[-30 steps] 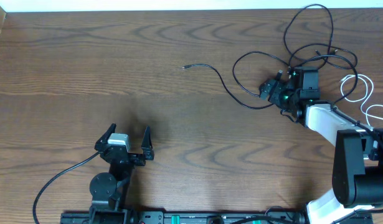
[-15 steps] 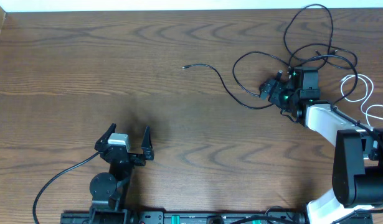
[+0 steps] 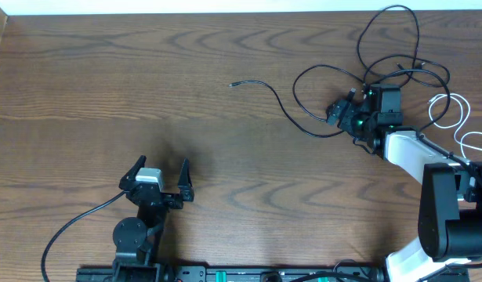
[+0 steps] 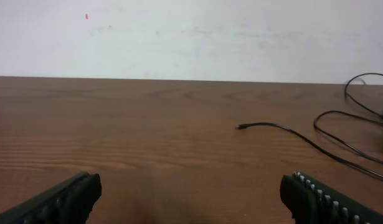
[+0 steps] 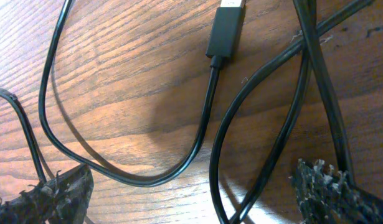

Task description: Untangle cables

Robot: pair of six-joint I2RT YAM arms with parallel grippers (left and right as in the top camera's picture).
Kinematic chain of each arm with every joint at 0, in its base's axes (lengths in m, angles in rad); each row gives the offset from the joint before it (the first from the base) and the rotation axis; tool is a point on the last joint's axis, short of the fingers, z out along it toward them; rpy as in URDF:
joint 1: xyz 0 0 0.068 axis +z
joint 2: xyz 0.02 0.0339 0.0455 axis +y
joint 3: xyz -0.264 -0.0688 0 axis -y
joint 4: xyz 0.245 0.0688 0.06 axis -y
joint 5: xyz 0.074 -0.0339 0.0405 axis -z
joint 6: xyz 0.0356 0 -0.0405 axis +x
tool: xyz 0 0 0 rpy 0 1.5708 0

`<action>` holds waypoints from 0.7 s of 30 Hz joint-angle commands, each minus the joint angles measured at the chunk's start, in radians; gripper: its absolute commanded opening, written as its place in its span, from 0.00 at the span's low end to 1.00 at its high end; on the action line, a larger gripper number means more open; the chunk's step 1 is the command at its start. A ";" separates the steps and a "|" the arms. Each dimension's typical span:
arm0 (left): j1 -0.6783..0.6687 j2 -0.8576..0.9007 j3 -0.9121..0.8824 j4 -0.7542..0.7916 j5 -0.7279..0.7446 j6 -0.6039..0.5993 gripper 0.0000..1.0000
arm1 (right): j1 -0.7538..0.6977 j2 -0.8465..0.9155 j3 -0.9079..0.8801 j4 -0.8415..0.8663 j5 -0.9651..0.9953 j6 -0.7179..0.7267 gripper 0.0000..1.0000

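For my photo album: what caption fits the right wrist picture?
Open right gripper framing looped black cables and one plug on the wooden table.

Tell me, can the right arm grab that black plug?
Probably yes. The right gripper hangs low over the table, jaws open, and the black plug lies uncovered just ahead of it; other black cables cross beside it.

Fingers [image 4: 60, 198] wide apart, black cables [image 4: 273, 125], wooden table [image 4: 135, 124]
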 commanded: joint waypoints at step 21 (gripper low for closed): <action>0.004 -0.005 -0.014 -0.040 0.002 0.006 0.98 | 0.010 -0.747 -0.689 -0.019 0.086 0.034 0.99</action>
